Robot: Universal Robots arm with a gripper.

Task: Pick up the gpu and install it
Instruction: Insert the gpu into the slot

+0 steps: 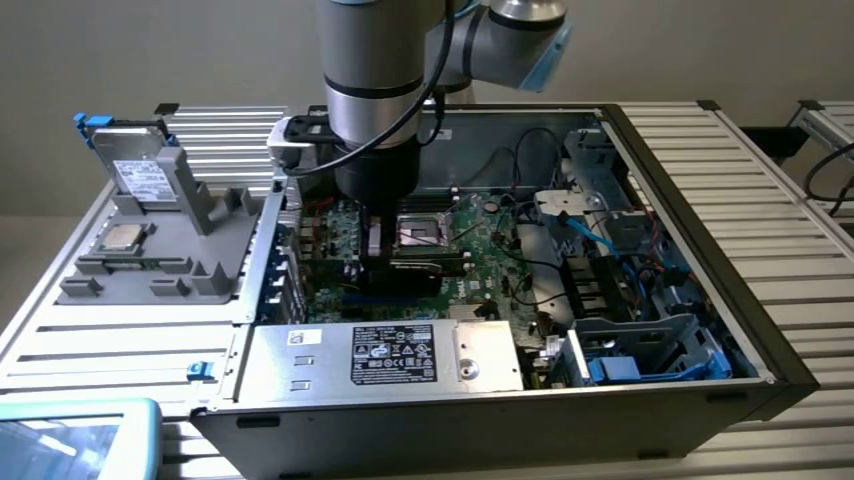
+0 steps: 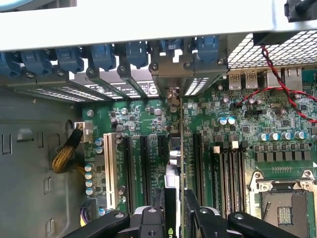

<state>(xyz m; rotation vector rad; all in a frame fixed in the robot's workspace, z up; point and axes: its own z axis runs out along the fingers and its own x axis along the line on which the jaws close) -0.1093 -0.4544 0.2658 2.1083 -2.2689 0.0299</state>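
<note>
My gripper (image 1: 387,262) reaches down into the open computer case (image 1: 694,250), low over the green motherboard (image 1: 487,235). It is shut on the gpu (image 1: 407,272), a black and green card held on edge. In the wrist view the gpu (image 2: 174,158) runs edge-on between my two black fingers (image 2: 148,220), its metal bracket end toward the rear slot openings (image 2: 195,87). The gripper (image 2: 176,220) holds it over the black expansion slots (image 2: 143,168) of the motherboard (image 2: 237,134). I cannot tell whether the card's edge sits in a slot or just above it.
A grey power supply (image 1: 400,355) lies at the case's near side, with a blue drive cage (image 1: 654,350) at the exterior view's right. The CPU socket (image 2: 287,208) is beside the slots. Blue latches (image 2: 104,54) line the rear wall. A grey fixture (image 1: 147,235) stands outside the case.
</note>
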